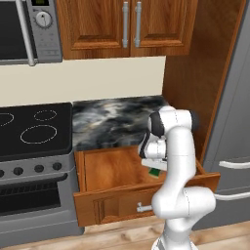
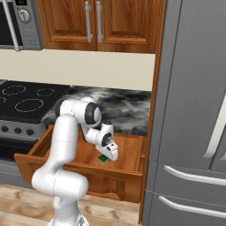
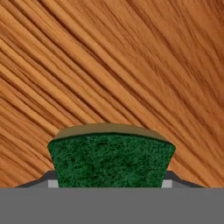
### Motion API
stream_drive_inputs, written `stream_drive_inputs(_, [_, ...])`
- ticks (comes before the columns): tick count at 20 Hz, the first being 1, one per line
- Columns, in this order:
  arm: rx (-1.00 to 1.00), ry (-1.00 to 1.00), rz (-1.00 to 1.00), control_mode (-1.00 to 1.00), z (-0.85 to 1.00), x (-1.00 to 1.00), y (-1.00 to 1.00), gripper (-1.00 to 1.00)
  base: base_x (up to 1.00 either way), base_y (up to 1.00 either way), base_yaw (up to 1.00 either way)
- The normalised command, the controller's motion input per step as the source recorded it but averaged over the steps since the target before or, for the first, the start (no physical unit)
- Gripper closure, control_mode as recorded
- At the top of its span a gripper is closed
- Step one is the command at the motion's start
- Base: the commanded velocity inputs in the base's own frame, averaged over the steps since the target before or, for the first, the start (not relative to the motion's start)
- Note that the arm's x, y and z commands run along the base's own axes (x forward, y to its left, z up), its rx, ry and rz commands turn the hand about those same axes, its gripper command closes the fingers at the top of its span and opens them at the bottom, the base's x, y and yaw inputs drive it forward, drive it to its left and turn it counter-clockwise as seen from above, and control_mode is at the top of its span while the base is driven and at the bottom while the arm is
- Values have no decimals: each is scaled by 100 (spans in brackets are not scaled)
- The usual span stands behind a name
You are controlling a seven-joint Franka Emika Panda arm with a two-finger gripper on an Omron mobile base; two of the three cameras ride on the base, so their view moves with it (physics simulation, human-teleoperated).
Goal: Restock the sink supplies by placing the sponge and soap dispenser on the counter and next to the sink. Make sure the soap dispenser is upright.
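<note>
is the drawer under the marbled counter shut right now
No, the drawer is pulled out under the counter, its wooden floor exposed, and the gripper reaches down into it at the sponge.

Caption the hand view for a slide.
Green-topped rectangular sponge between the pincer tips, over the brown wooden drawer floor.

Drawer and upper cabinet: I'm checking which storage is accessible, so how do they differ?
The drawer is pulled open below the counter; the upper cabinet above it is shut. The drawer holds the sponge; the cabinet's contents are hidden. Both are brown wood with metal handles.
</note>
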Motion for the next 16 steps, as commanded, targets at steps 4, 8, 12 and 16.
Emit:
stream_drive_inputs(4, [0,0,-5,-100,92,-17,0,100,0,0,0])
stream_drive_inputs(8, [0,0,-3,-100,100,-53,0,100,0,0,0])
stream_drive_inputs(12, [0,0,-1,-100,100,-72,0,100,0,0,0])
stream_drive_inputs(16, [0,0,-1,-100,100,-83,0,100,0,0,0])
